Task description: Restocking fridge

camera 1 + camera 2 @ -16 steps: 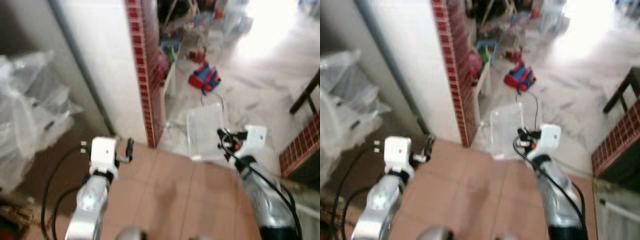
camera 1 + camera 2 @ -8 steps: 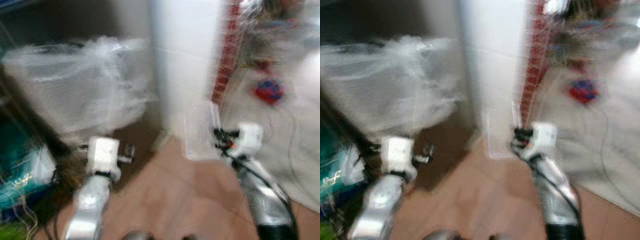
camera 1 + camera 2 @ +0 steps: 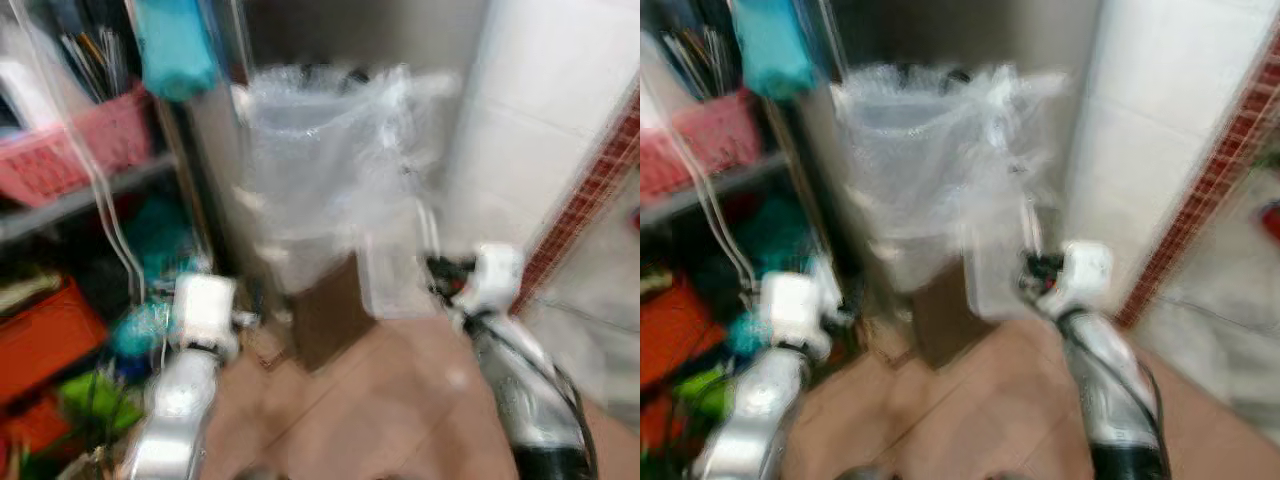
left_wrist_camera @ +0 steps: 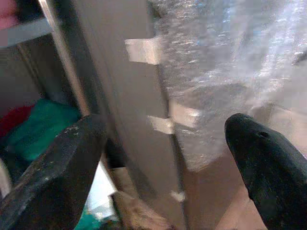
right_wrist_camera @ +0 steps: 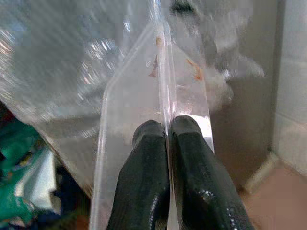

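My right gripper (image 5: 169, 125) is shut on the edge of a clear plastic panel (image 5: 129, 105), a fridge shelf or tray by its look. In the left eye view the panel (image 3: 392, 278) stands upright in front of the right gripper (image 3: 440, 270), held low. The left gripper (image 4: 165, 129) is open with nothing between its fingers, and it sits low on the left (image 3: 245, 318). The views are blurred by motion.
A tall object wrapped in bubble film (image 3: 320, 150) stands straight ahead, with its brown lower part bare. A cluttered shelf unit with a pink basket (image 3: 70, 150) and an orange crate (image 3: 40, 335) is on the left. A white tiled wall (image 3: 540, 120) is on the right.
The camera has swung left: the bright room with toys has nearly left the view, and the shelf unit and wrapped object have come in. Both arms keep their pose, panel still held.
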`<state>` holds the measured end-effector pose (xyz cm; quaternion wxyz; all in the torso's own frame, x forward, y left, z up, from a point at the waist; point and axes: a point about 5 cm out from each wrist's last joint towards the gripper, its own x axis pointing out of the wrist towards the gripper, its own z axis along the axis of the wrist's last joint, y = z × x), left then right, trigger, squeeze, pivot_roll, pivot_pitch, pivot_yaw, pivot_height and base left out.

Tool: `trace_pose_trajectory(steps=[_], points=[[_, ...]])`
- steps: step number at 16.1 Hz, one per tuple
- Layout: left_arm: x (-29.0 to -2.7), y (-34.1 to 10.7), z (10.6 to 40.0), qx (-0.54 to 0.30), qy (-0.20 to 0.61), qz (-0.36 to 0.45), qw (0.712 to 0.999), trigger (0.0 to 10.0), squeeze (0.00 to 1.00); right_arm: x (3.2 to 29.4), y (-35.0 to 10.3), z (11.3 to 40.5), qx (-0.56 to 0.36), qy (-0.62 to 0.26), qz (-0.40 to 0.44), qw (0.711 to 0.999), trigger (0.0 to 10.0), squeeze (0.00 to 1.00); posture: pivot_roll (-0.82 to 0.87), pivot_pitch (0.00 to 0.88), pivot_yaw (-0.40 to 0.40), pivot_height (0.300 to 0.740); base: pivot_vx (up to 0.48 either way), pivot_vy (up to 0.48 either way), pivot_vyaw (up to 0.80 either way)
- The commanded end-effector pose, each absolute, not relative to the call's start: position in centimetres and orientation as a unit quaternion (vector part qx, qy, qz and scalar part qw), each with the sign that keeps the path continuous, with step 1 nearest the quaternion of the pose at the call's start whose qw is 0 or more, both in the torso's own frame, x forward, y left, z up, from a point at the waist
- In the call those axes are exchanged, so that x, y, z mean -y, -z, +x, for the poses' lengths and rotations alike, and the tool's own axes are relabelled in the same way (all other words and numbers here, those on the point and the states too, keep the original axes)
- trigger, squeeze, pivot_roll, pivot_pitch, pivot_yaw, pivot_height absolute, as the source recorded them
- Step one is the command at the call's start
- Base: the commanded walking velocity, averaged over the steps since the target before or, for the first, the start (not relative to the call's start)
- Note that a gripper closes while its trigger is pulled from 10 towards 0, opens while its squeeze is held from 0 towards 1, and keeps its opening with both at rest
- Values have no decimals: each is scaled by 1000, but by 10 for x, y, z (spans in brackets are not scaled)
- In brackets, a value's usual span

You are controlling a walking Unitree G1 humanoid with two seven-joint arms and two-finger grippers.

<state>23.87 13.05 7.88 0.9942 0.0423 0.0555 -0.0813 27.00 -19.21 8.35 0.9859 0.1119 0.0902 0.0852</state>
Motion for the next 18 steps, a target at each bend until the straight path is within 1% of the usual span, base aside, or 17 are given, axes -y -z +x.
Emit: trace_pose_trajectory(steps=[1, 8, 12, 14, 18], points=[[-137, -83, 241, -46, 75, 58, 994, 10000, 0, 186, -91, 274, -74, -95, 112, 986, 10000, 0, 24, 0, 8, 740, 0, 0, 0], [-145, -92, 247, -21, 76, 38, 996, 10000, 0, 187, -87, 269, -83, -80, 118, 986, 10000, 0, 16, 0, 10, 740, 0, 0, 0], [-143, -92, 246, -20, 84, 33, 996, 10000, 0, 187, -89, 271, -82, -77, 126, 986, 10000, 0, 15, 0, 12, 740, 0, 0, 0], [-143, -92, 247, -23, 81, 26, 996, 10000, 0, 189, -88, 272, -84, -74, 126, 986, 10000, 0, 15, 0, 10, 740, 0, 0, -800], [-139, -89, 245, -31, 89, 21, 995, 10000, 0, 189, -87, 272, -87, -73, 126, 986, 10000, 0, 15, 0, 10, 740, 0, 421, -800]])
